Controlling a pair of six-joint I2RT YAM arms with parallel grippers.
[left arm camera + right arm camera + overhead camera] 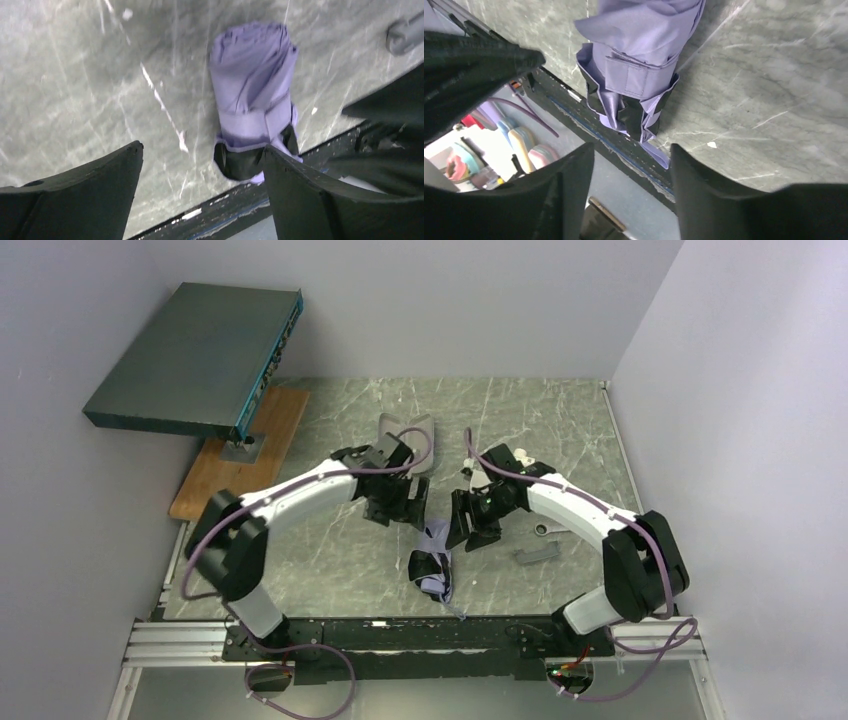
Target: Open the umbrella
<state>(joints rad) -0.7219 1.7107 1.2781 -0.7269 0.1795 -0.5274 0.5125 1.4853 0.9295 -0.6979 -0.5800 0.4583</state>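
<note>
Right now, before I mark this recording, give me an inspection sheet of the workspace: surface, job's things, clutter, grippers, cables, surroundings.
Surface: grey-green marbled tabletop, scratched.
Job's things: folded lavender fabric umbrella with a strap round it, lying near the table's front edge; not opened.
Clutter: dark teal flat box raised on a stand over a brown wooden board; pale grey flat oblong behind the left arm; small grey bar by the right arm.
Grippers: left gripper open; right gripper open; nothing between either pair of fingers.
Cables: purple cables along both arms, looping at the bases.
Surroundings: pale walls on three sides; metal rail at the near edge.
</note>
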